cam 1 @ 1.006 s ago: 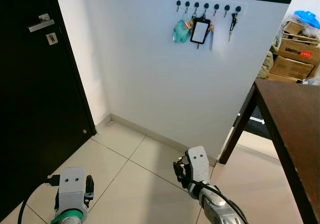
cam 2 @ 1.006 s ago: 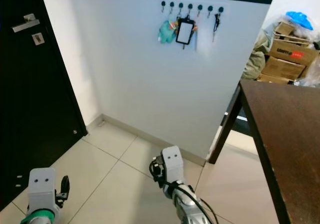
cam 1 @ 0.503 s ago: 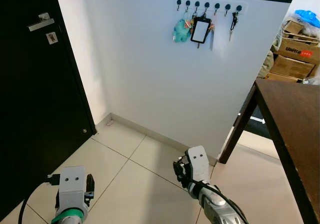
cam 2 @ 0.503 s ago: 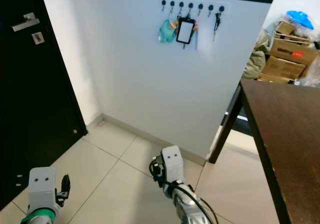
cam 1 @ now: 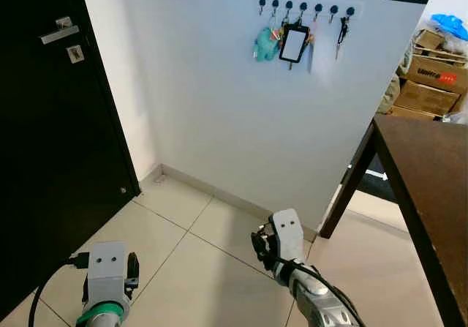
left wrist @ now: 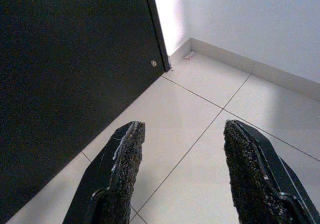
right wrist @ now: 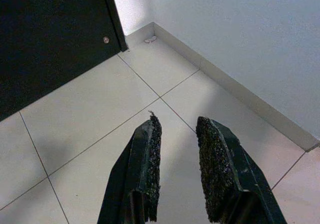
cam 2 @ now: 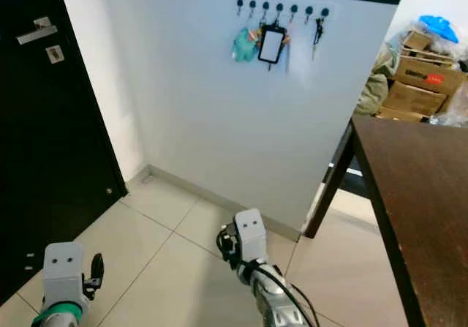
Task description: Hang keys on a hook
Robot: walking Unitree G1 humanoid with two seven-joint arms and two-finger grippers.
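A row of black hooks (cam 1: 303, 9) runs along the top of the white wall. A bunch of keys (cam 1: 341, 31) hangs from the hook at the right end. A teal fob (cam 1: 264, 45) and a black card holder (cam 1: 293, 46) hang from hooks further left. Both arms are low over the tiled floor, far below the hooks. My left gripper (left wrist: 183, 129) is wide open with nothing in it. My right gripper (right wrist: 179, 121), also seen at the lower middle (cam 1: 262, 248), holds nothing, and only a narrow gap separates its fingers.
A black door (cam 1: 44, 159) with a metal handle (cam 1: 60, 34) fills the left side. A dark wooden table (cam 1: 431, 188) stands at the right, one leg (cam 1: 349, 184) near the wall. Cardboard boxes (cam 1: 435, 74) are stacked behind it. Pale floor tiles (cam 1: 190, 268) lie between.
The right gripper has shifted slightly to the left and the left wrist sits about as high in view as before. The keys on the hook have not moved.
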